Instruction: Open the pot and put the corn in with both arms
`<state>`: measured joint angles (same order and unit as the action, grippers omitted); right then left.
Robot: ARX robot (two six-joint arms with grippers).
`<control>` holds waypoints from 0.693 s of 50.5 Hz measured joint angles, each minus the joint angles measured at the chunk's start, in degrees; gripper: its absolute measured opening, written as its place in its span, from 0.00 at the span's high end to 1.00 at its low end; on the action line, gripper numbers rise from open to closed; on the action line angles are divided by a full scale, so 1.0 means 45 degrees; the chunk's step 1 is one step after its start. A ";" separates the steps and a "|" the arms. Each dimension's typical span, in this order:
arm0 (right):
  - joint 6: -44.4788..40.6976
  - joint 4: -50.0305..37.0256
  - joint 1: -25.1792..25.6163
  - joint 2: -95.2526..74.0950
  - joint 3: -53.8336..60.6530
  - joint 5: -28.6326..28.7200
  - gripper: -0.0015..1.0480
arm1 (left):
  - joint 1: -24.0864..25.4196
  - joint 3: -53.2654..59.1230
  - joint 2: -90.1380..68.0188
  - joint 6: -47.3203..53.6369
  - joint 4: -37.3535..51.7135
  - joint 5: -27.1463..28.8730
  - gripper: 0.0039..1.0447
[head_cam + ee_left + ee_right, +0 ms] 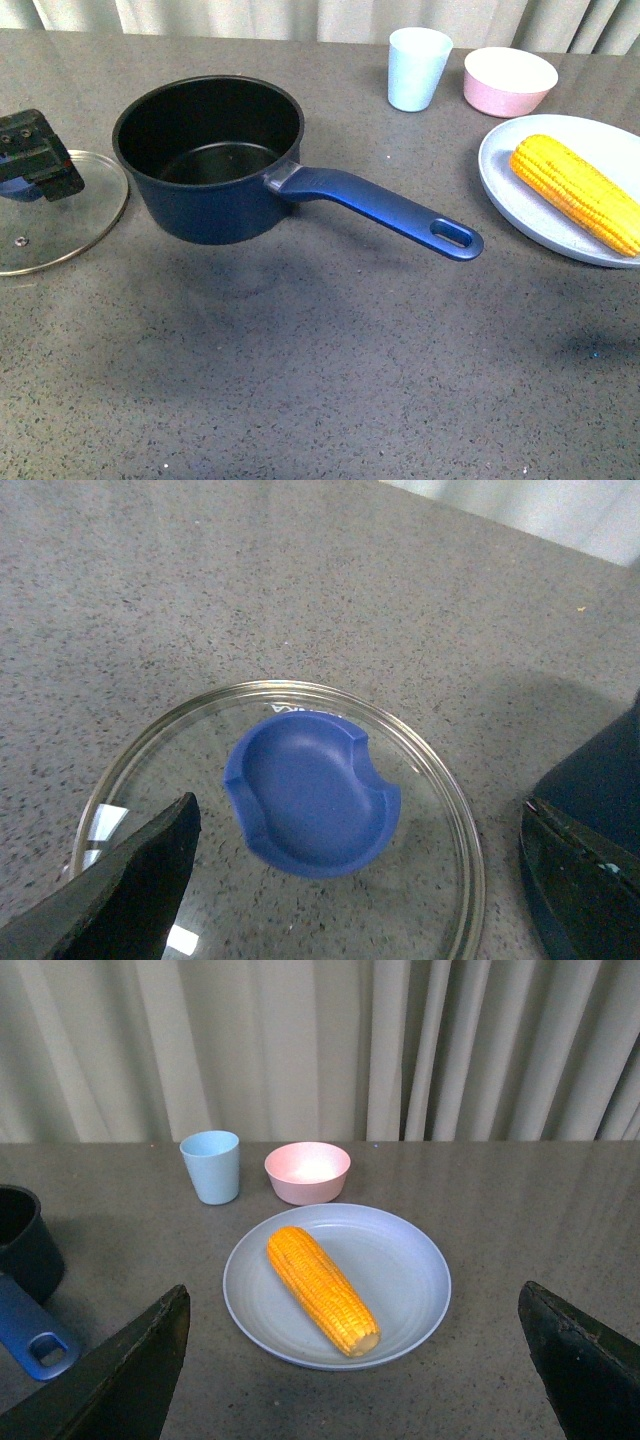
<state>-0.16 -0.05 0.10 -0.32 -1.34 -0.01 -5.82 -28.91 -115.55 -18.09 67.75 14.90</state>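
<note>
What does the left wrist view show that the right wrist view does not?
Only the left wrist view shows the glass lid with its blue knob, lying on the table under the open left gripper. Only the right wrist view shows the corn on a pale plate, a light blue cup, a pink bowl and curtains. Both show the grey speckled table and the pot: rim and handle in the right view, seemingly a sliver of wall in the left.

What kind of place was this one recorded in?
Probably a staged kitchen-style tabletop, not a real kitchen: a speckled grey countertop, a pleated curtain behind it, and a pot beside corn on a plate.
</note>
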 joint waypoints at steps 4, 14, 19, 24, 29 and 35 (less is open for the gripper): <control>0.0000 0.0000 0.0000 0.0000 0.0000 0.0000 0.09 | -0.0078 0.0748 0.0991 0.0010 -0.0160 0.0087 0.08; 0.0000 0.0000 0.0000 0.0000 0.0000 0.0000 0.09 | -0.0087 0.2429 0.5095 0.0510 -0.1894 0.0267 0.09; 0.0000 0.0000 0.0000 0.0005 0.0000 0.0000 0.09 | 0.0219 0.3473 0.6285 0.2302 0.0763 -0.1972 0.25; 0.0000 0.0000 0.0000 0.0000 0.0000 0.0000 0.09 | 0.0364 0.4216 0.7538 0.3317 0.0806 -0.2472 0.44; 0.0000 0.0000 0.0000 0.0000 0.0000 0.0000 0.09 | 0.1049 0.4828 0.8976 0.3691 -0.0287 -0.3235 0.64; 0.0000 0.0000 0.0000 0.0000 0.0000 0.0005 0.09 | 0.1253 0.5008 1.0792 0.3779 -0.1860 -0.3235 0.81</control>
<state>-0.16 -0.05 0.10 -0.32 -1.34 0.01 -0.19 -6.37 -66.98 -1.08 59.37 0.34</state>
